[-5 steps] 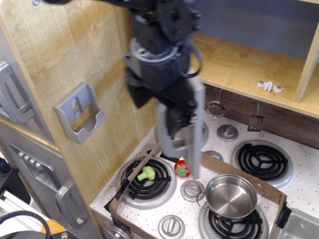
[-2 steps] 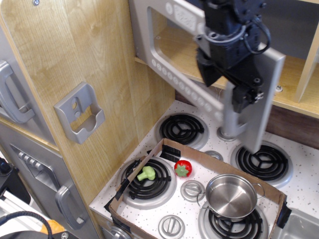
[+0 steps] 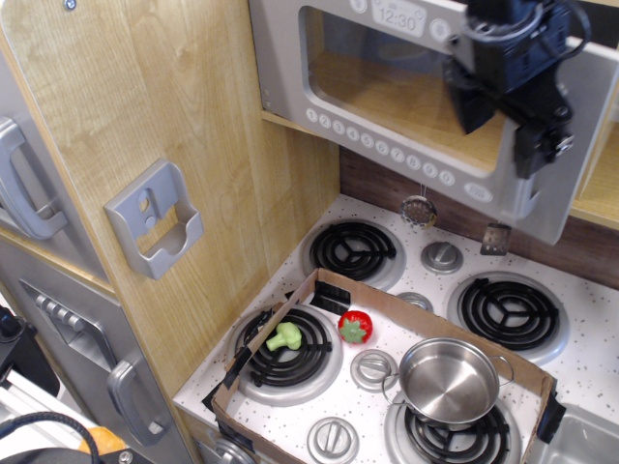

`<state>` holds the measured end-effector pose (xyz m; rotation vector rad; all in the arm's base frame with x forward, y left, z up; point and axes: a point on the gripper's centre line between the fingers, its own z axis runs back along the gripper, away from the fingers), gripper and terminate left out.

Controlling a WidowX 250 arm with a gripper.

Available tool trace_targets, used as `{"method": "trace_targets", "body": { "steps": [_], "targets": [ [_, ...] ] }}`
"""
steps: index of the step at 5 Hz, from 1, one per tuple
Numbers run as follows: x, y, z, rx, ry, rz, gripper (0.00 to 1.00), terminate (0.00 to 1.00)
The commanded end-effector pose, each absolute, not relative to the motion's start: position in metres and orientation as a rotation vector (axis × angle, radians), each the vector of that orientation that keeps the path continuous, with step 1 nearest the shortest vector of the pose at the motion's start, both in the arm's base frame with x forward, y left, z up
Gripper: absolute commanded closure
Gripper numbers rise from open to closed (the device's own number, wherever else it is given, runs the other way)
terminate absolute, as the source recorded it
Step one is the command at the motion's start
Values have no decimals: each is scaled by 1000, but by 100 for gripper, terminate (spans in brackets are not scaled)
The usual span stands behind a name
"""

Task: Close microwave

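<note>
The microwave [image 3: 387, 145] is at the top of the view. Its wide grey door, with a dark window [image 3: 387, 87] and a row of round white buttons [image 3: 368, 133], is swung almost flat against the wooden cavity. The door's right edge still stands a little out from the shelf. My black gripper [image 3: 535, 135] presses on the door's right end, just above the grey loop handle [image 3: 525, 198]. Its fingers are dark against the door, and the jaws stand wide open.
Below is a stovetop with several black burners [image 3: 353, 249]. A cardboard tray [image 3: 334, 285] holds a green broccoli [image 3: 283, 336], a red strawberry [image 3: 355, 326] and a steel pot [image 3: 450, 380]. A grey wall bracket [image 3: 155, 217] and cabinet handles [image 3: 24, 184] are at the left.
The gripper has swept from the centre up and to the right, swinging the door from edge-on and wide open round to nearly shut.
</note>
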<state>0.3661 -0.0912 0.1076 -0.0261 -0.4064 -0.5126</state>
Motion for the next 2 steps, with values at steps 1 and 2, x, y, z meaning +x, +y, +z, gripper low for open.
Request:
{"method": "trace_targets", "body": {
  "steps": [1,2],
  "targets": [
    [395,-108,138,-24,-477,-593,0,0],
    [400,-110,141,-20,-490,-608,0,0]
  ]
}}
